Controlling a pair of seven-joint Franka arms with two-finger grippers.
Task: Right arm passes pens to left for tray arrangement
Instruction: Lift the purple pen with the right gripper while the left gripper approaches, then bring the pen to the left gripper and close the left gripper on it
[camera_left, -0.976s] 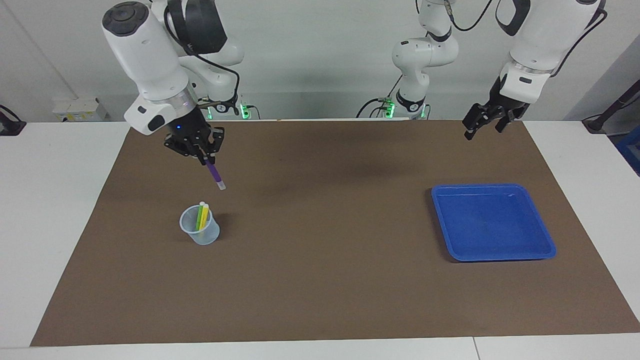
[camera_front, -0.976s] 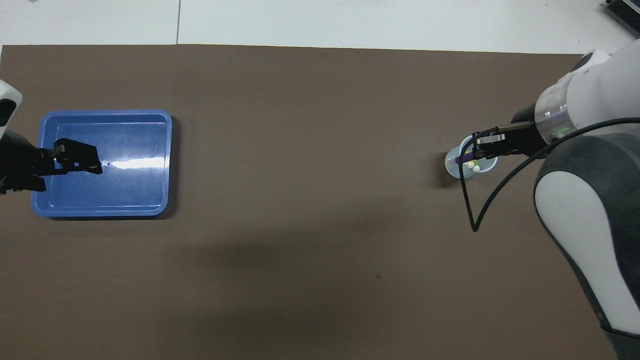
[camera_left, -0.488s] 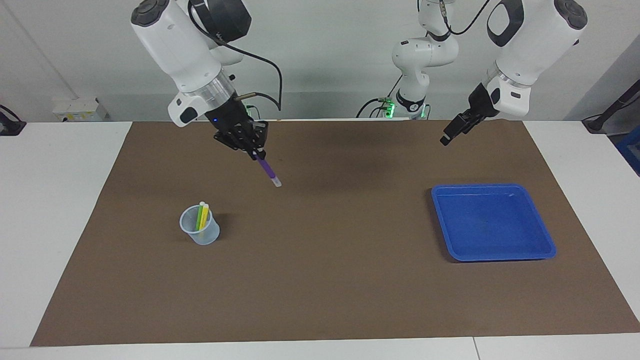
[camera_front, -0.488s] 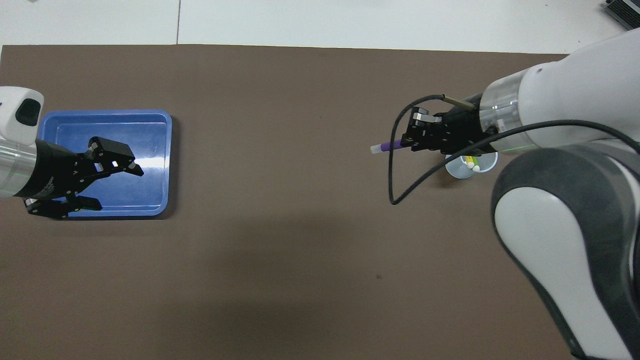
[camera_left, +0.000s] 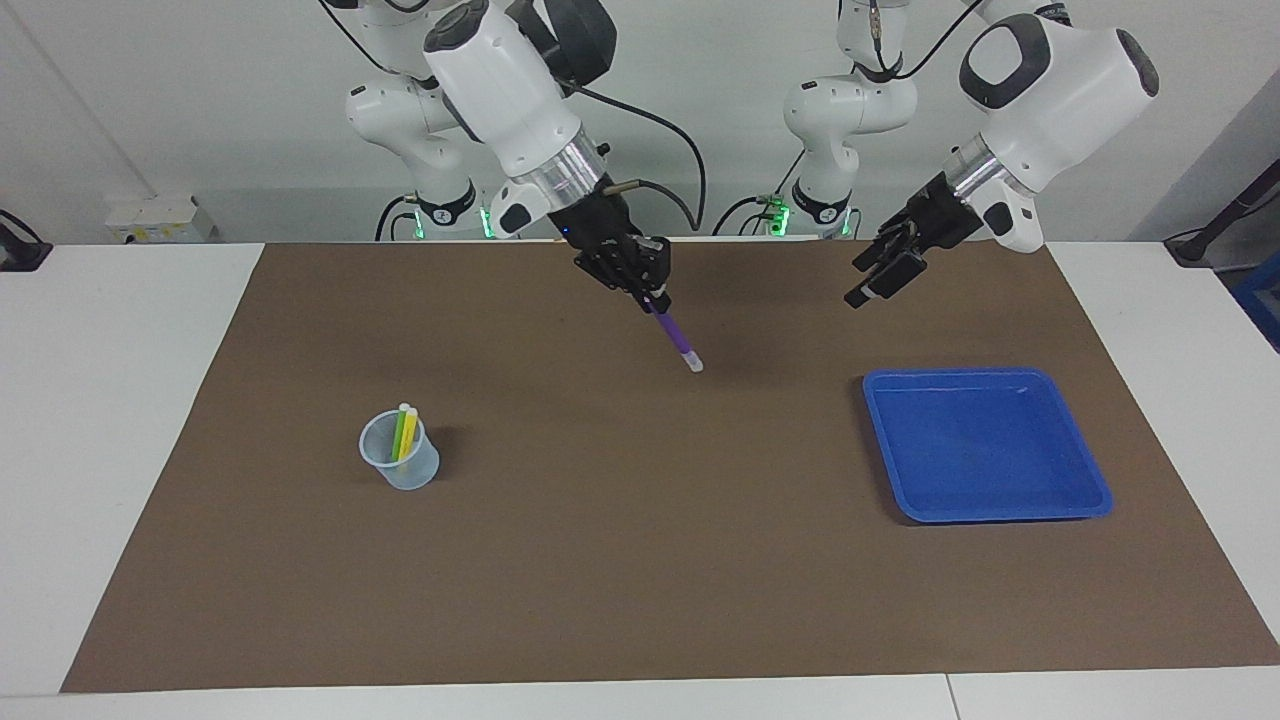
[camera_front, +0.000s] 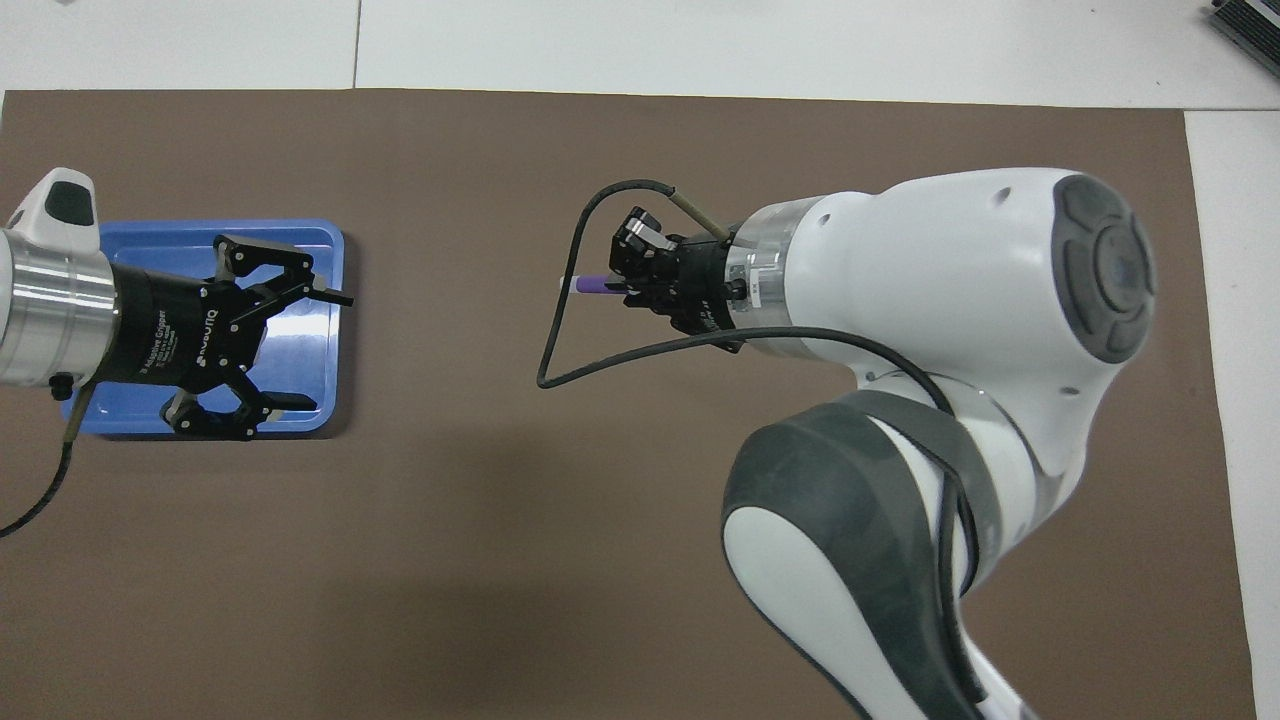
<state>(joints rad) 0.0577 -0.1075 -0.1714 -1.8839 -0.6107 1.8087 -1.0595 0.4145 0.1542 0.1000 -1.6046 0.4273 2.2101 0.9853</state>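
Observation:
My right gripper (camera_left: 652, 292) is shut on the purple pen (camera_left: 678, 338), which hangs slanting down with its white tip lowest, high over the middle of the mat. In the overhead view the right gripper (camera_front: 625, 285) points the purple pen (camera_front: 590, 284) toward the left arm's end. My left gripper (camera_left: 875, 280) is open and empty, in the air, facing the pen with a wide gap between them. Seen from overhead, the left gripper (camera_front: 330, 350) covers one edge of the blue tray (camera_front: 160, 240). The tray (camera_left: 985, 450) holds nothing. The green pen (camera_left: 399, 430) and the yellow pen (camera_left: 409, 432) stand in a cup.
The translucent cup (camera_left: 400, 462) stands on the brown mat (camera_left: 640, 560) toward the right arm's end; the right arm hides it in the overhead view. A black cable (camera_front: 560, 330) loops from the right wrist. White table borders the mat.
The right arm has carried the purple pen from above the cup to over the middle of the mat. The left gripper has swung toward the middle and turned to face the pen.

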